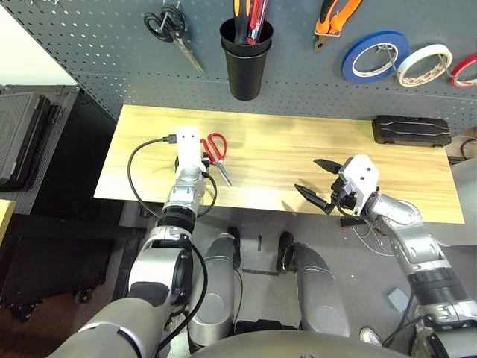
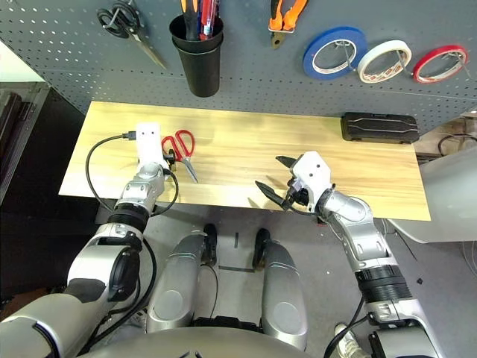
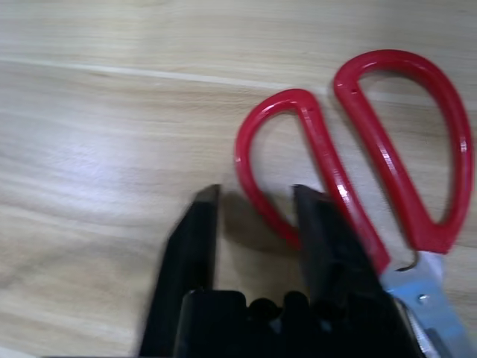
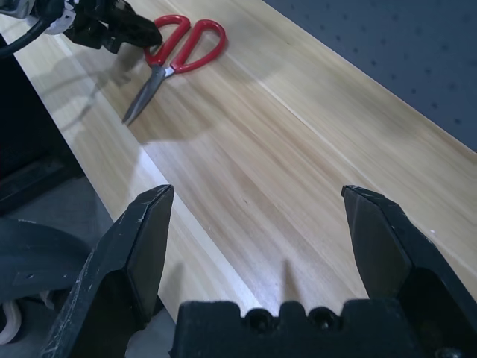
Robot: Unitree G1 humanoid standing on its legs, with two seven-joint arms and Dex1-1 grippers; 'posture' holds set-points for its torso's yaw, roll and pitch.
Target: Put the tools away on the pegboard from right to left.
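One pair of red-handled scissors point(image 1: 215, 153) lies flat on the wooden table point(image 1: 298, 149), left of centre in the head view, blades pointing toward the near edge. The left gripper point(image 3: 253, 205) is down at the handles: its fingers stand narrowly apart, one finger point(image 3: 328, 246) over the near loop's rim, not clamped. The right gripper point(image 1: 319, 181) hovers right of centre, fingers wide apart, holding nothing.

On the pegboard point(image 1: 97, 60), along the top of the frame: one pair of black-handled scissors point(image 1: 173, 30), one black cup point(image 1: 246, 60) holding several slim tools, one orange-and-black-handled pliers point(image 1: 333, 19), and three tape rolls, blue point(image 1: 375, 56), white point(image 1: 423, 65), red point(image 1: 463, 71). One black case point(image 1: 411, 130) rests at the table's right rear. No legible writing is visible.
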